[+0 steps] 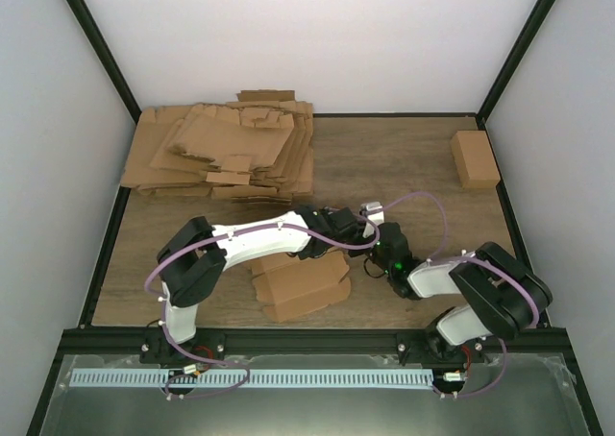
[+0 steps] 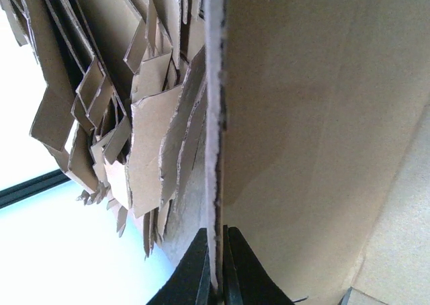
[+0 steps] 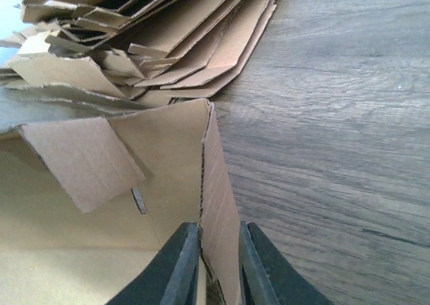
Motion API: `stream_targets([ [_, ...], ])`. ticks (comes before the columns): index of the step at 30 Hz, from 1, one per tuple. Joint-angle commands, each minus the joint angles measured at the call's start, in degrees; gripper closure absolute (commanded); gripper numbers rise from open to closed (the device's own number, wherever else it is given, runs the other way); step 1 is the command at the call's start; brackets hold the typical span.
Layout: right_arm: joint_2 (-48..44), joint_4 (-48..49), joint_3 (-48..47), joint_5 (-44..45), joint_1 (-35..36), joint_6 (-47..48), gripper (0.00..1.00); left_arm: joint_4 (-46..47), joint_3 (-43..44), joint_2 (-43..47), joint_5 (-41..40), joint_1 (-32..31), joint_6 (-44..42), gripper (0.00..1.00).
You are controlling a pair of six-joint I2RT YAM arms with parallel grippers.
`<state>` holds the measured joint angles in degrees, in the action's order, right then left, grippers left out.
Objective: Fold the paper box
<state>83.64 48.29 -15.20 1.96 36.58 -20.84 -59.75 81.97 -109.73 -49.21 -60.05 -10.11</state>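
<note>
1. The paper box (image 1: 303, 284) sits half-formed on the wooden table (image 1: 413, 181), near its front edge and between the two arms. It lies well apart from the heap of flat cardboard sheets (image 1: 221, 153) at the back left and the small closed carton (image 1: 475, 157) at the back right.
2. The left gripper (image 2: 216, 278) is clamped tight on the raw edge of one upright wall. Treat it as the anchor and keep it steady, so the sheet does not swing.
3. The right gripper (image 3: 218, 254) straddles a neighbouring wall at its corner crease. Its jaws are drawn in on both faces, and the pads are not yet pressed against the board.
4. Judging by the open interior, the step is squaring up the walls. Turn the right wall about its perforated crease rather than pulling it away, or the scored line may tear.
5. Keep pressure light, since thin board buckles where it is pinched.
6. Watch the loose flap (image 3: 80, 160) inside the box. It should stay inside the walls and not catch on the moving panel.
7. Keep the base flat on the table throughout.
</note>
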Motion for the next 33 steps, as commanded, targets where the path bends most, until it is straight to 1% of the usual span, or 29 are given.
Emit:
stream_targets([
  [1, -3.3, -5.4, -0.7, 1.8, 0.4, -1.6, 0.84, -0.8, 1.5, -1.0, -2.7, -0.6, 1.2, 0.96],
  [4, -5.6, -6.3, 0.3, 0.8, 0.4, -1.7, 0.9, -1.0, 1.9, -1.3, -2.9, -1.1, 2.0, 0.96],
  [6, -6.7, -5.4, 1.0, 0.7, 0.4, -0.9, 0.99, -1.3, 2.5, -1.2, -0.2, -1.5, 2.7, 0.95],
  [10, -6.3, -4.4, 0.7, -0.2, 0.4, 1.9, 0.99, -2.4, 3.9, -0.7, 6.3, -1.9, 3.2, 0.86],
  [11, -6.0, -4.5, 0.5, -0.2, 0.4, 2.3, 0.99, -2.7, 4.2, -0.3, 7.6, -1.8, 3.3, 0.85],
  [12, -5.9, -4.9, 0.3, -0.5, 0.4, 2.4, 0.98, -2.8, 4.3, 0.0, 8.4, -1.9, 3.3, 0.85],
  [13, -5.9, -5.6, -0.2, -1.0, 0.4, 2.4, 0.94, -2.8, 4.3, 0.2, 8.5, -2.0, 3.3, 0.85],
  [16, -6.1, -6.6, -0.5, -4.5, 0.4, 2.9, 0.77, -3.6, 4.1, -0.1, 5.8, -1.9, 3.9, 0.89],
  [17, -6.2, -6.1, 0.0, -5.7, 0.4, 2.7, 0.7, -4.0, 4.1, -0.5, 4.5, -2.0, 4.3, 0.92],
  [18, -6.2, -5.5, 0.7, -6.6, 0.4, 2.0, 0.59, -4.3, 4.2, -0.9, 3.6, -1.9, 4.6, 0.95],
  [19, -6.1, -4.9, 1.3, -8.0, 0.4, 1.6, 0.44, -4.5, 4.2, -1.3, 3.0, -1.9, 4.7, 0.96],
  [20, -6.1, -3.9, 2.3, -9.8, 0.4, 1.3, 0.13, -4.6, 4.1, -1.4, 2.6, -2.0, 4.7, 0.96],
  [21, -6.1, -2.7, 3.2, -11.0, 0.4, 0.9, 0.02, -4.6, 4.1, -1.4, 2.3, -2.0, 4.7, 0.96],
  [23, -5.7, -1.1, 4.4, -12.3, 0.5, 0.2, 0.0, -4.4, 4.1, -1.4, 2.0, -2.0, 4.6, 0.96],
  [25, -4.4, -2.2, 3.5, -11.1, 0.5, 0.2, 0.01, -4.3, 4.4, -1.3, 1.8, -1.9, 4.4, 0.96],
  [28, -0.5, -5.7, -0.6, -7.0, 0.5, 0.8, 0.05, -4.6, 4.7, -1.2, 1.6, -2.3, 4.1, 0.96],
  [31, 2.6, -4.8, -2.6, -5.6, 0.5, 2.0, 0.09, -4.9, 4.5, -1.3, 1.2, -2.7, 3.8, 0.96],
  [33, 3.7, -4.0, -3.3, -4.4, 0.5, 2.6, 0.14, -4.9, 4.3, -1.4, 1.2, -2.6, 3.8, 0.96],
])
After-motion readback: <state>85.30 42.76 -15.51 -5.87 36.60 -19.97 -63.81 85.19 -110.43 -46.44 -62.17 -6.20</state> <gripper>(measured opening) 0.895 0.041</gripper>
